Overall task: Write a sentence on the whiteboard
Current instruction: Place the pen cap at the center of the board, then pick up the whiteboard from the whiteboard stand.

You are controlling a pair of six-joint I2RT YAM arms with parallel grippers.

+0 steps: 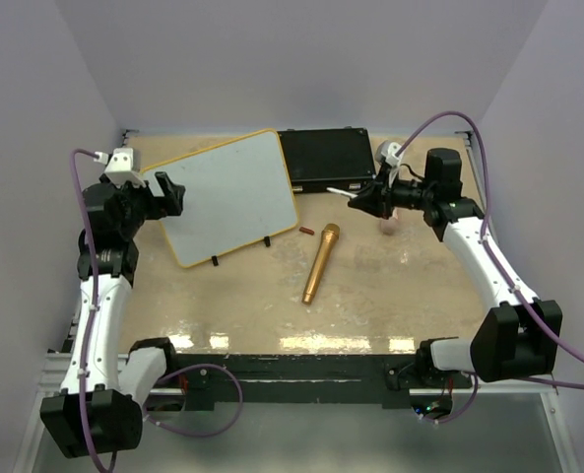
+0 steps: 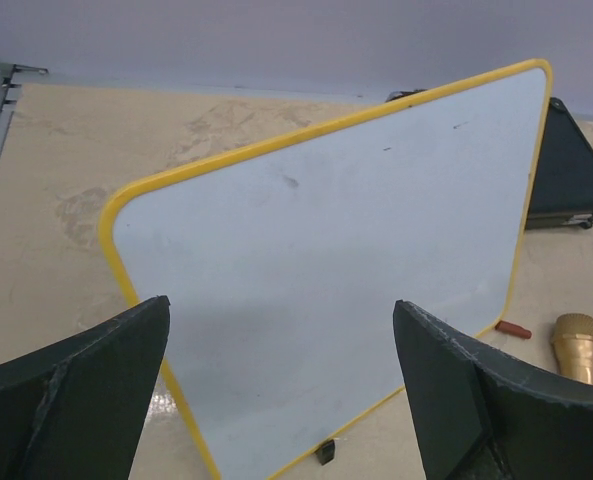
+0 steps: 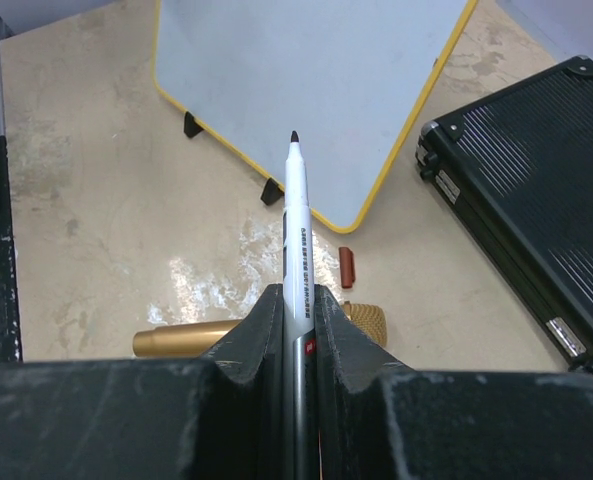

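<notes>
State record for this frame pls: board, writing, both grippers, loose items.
whiteboard: on table, skewed, its far corner beside black case
sentence: none visible; face blank bar faint smudges
left gripper: open, at whiteboard's left edge, holding nothing
right gripper: shut on marker, bare tip aimed toward whiteboard, clear of it
loose items: gold microphone, small red-brown piece, both right of whiteboard

From the right wrist, the whiteboard (image 3: 306,70) runs off the top edge, the black case (image 3: 536,180) beside it off the right, and the right pincer (image 3: 298,302) hides the marker (image 3: 296,200)'s rear and the gold microphone (image 3: 176,340)'s middle.
</notes>
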